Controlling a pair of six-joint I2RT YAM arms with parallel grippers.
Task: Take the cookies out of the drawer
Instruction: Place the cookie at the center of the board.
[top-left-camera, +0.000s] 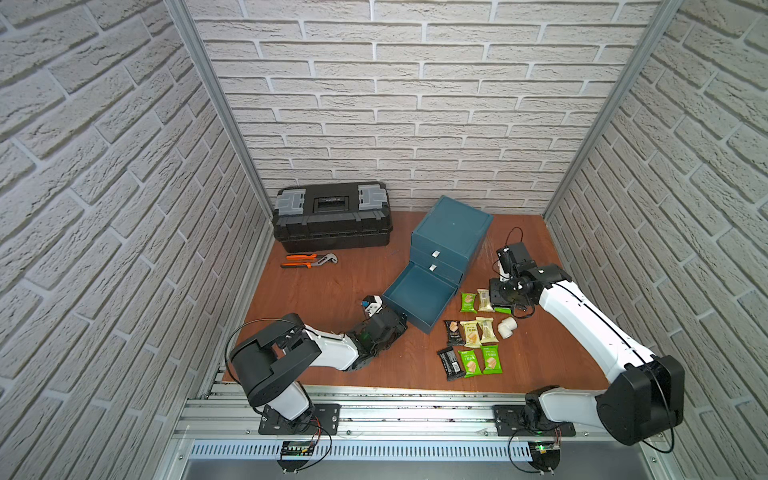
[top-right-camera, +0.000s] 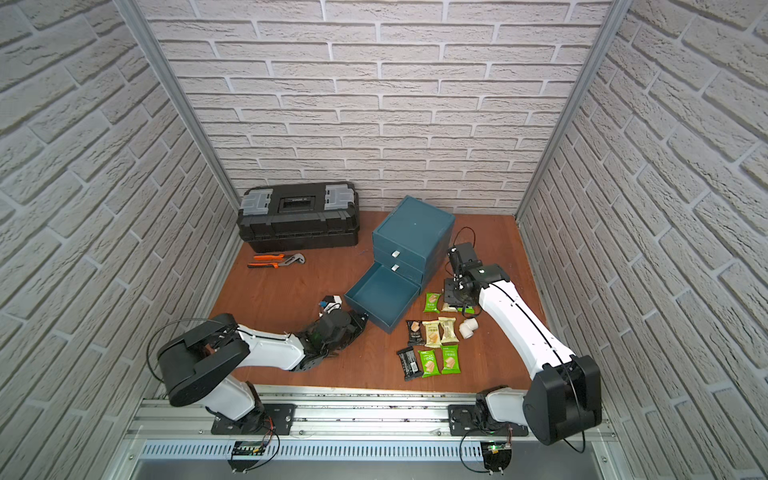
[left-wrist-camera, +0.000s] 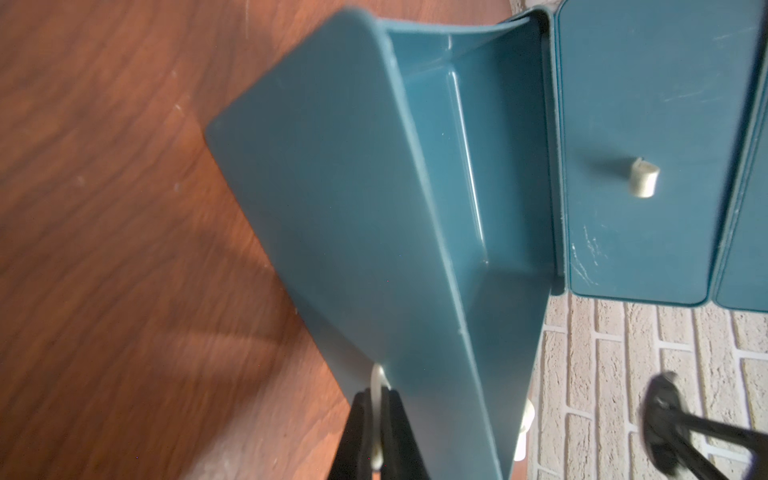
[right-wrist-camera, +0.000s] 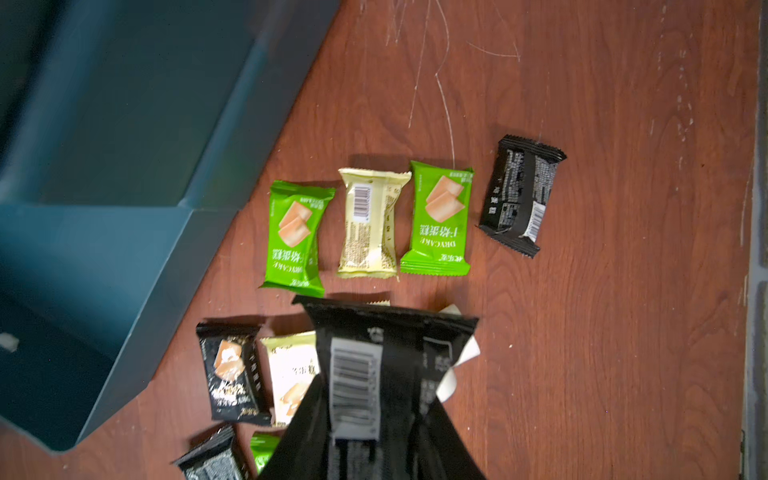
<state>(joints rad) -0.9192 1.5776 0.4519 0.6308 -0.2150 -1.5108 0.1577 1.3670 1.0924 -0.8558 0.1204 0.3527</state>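
The black cookie packet (right-wrist-camera: 390, 332), judged light and slippery, is pinched across its body by the right gripper (right-wrist-camera: 374, 419); the drawer tab (left-wrist-camera: 377, 376) seems clamped by the left gripper (left-wrist-camera: 376, 419).

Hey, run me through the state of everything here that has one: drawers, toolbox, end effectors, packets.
Bottom drawer: open, empty.
Upper drawers: closed.
Toolbox: closed.
Left end effector: shut on the drawer handle.
Right end effector: shut on a black packet.
Other packets: lying on the table.

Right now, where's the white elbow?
In a top view, the elbow lies on the table, between the cream cookies and the right arm.
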